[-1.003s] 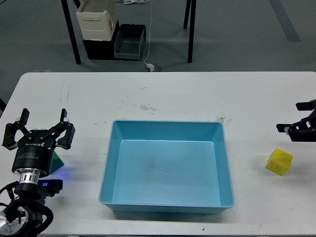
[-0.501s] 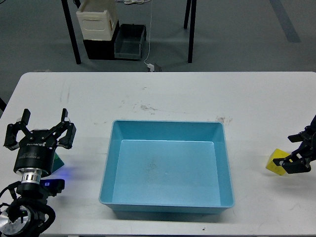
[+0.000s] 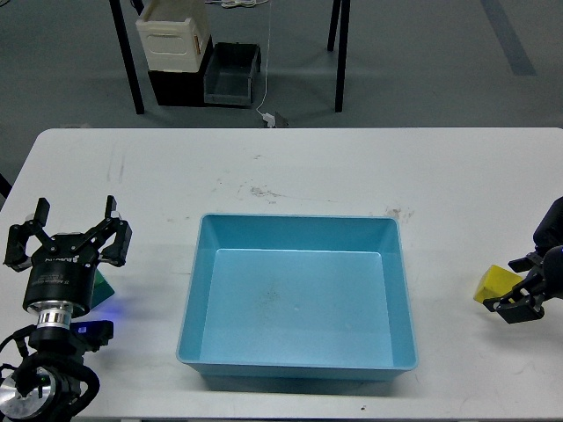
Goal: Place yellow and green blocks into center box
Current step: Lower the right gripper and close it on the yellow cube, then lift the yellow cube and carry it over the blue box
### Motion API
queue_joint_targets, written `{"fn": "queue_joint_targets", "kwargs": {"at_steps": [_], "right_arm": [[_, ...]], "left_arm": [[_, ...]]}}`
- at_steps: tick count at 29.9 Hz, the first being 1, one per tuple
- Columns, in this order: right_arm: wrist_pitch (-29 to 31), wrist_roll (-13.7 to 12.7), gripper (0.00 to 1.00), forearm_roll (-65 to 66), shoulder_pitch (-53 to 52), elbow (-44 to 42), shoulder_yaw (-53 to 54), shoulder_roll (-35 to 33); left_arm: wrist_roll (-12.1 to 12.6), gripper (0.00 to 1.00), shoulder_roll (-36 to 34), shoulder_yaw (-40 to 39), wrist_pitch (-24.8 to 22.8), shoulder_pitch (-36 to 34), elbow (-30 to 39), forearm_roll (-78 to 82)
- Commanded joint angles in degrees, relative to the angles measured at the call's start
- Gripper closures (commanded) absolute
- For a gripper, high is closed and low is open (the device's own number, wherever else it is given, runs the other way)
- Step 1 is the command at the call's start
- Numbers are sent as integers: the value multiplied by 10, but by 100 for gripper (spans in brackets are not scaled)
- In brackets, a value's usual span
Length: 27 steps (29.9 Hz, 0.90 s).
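Note:
The yellow block [image 3: 492,283] lies on the white table near the right edge. My right gripper [image 3: 521,287] is low at the block's right side, with one finger behind it and one in front; the fingers stand apart. I cannot tell whether they touch it. The green block [image 3: 105,286] lies at the left and is mostly hidden under my left gripper [image 3: 70,227], which hangs open right above it. The blue box [image 3: 295,221] sits empty in the middle of the table.
The white table [image 3: 290,167] has scuff marks behind the box. On the floor beyond the far edge stand a white crate [image 3: 172,35], a dark bin [image 3: 230,74] and black table legs [image 3: 339,53].
My right gripper has come down from above the yellow block to its level and now straddles its right side. My left gripper has sunk slightly over the green block.

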<state>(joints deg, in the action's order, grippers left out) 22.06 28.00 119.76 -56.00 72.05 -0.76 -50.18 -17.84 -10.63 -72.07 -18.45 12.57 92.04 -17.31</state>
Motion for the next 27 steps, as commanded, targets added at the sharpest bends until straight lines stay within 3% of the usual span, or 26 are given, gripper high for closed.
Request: {"fn": "queue_joint_targets", "kwargs": {"at_steps": [1, 4, 12, 16, 24, 27], "right_arm": [[0, 0, 20, 0, -1, -13, -5, 14], [0, 0, 48, 1, -1, -14, -6, 18], [0, 0, 89, 1, -7, -16, -6, 17], [-1, 0, 96, -1, -56, -16, -4, 13], [3, 0, 96, -7, -232, -1, -5, 17], [31, 0, 96, -15, -297, 13, -12, 47]], "left_arm": [[0, 0, 0, 0, 0, 0, 0, 0], [0, 0, 0, 0, 0, 0, -1, 0], [0, 0, 0, -1, 0, 0, -1, 0], [0, 0, 0, -1, 0, -1, -1, -1], [0, 0, 0, -2, -1, -2, -1, 0], [0, 0, -1, -3, -2, -3, -1, 0]]}}
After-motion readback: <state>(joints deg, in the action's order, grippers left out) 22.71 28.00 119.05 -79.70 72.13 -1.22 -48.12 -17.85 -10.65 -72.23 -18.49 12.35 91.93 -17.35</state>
